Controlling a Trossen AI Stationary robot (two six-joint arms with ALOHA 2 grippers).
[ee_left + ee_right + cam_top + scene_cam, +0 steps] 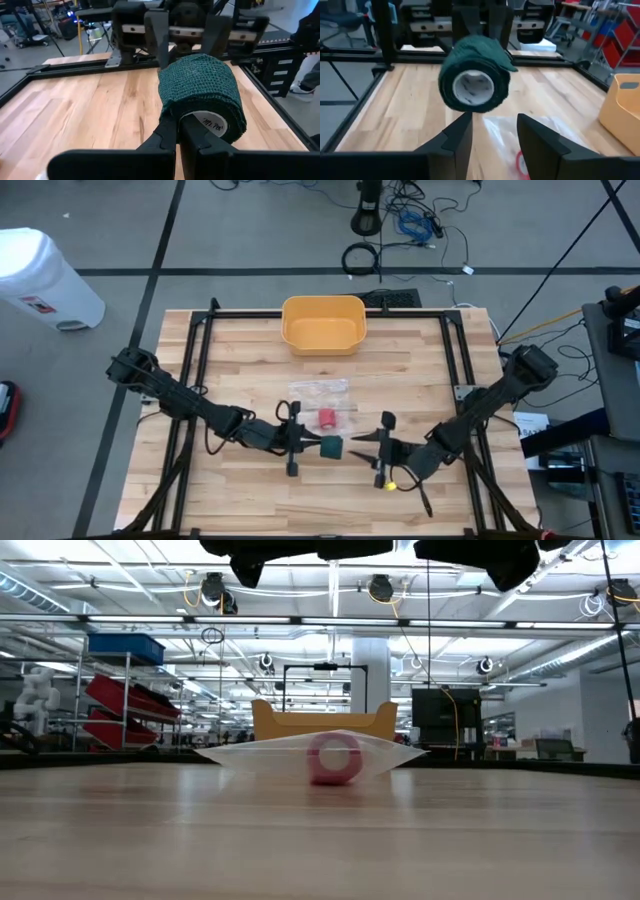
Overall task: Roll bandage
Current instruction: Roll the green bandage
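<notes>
My left gripper is shut on a dark green bandage roll, held above the table's middle near the front. The roll also shows in the left wrist view and the right wrist view. My right gripper is open and empty, just to the right of the roll. Its fingertips point at the roll's open core without touching it. A pink roll lies in a clear plastic bag on the table behind them. My left gripper holds the green roll by its wall at the end facing it. One finger lies outside the roll and the other seems to reach into the white core. The fingers come level from the table's left, along the roll's axis. The roll is lifted clear.
A yellow bin stands at the table's far edge, also in the low view. The bag with the pink roll lies between it and the grippers. A black frame rail runs around the wooden tabletop.
</notes>
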